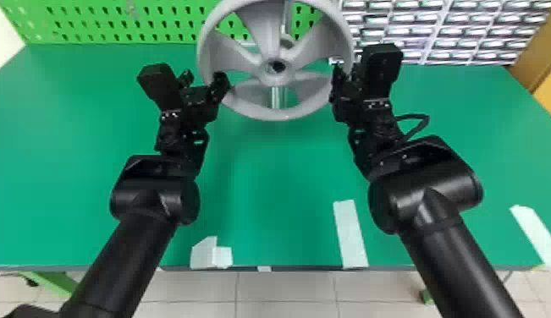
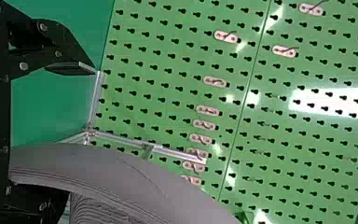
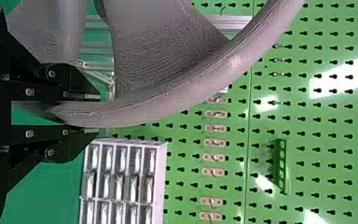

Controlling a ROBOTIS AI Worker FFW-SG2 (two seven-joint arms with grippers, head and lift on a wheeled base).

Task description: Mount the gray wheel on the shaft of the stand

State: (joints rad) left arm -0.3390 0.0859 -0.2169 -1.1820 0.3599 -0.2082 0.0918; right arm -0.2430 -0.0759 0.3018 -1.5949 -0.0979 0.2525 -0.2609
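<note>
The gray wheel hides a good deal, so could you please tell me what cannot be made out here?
- Shaft of the stand: head view, behind the gray wheel; whether it meets the hub, I cannot tell.
- Top of the rim: head view, cut off by the upper edge.
- One fingertip of the left gripper: left wrist view, behind the rim.

No readable text or signs anywhere.
</note>
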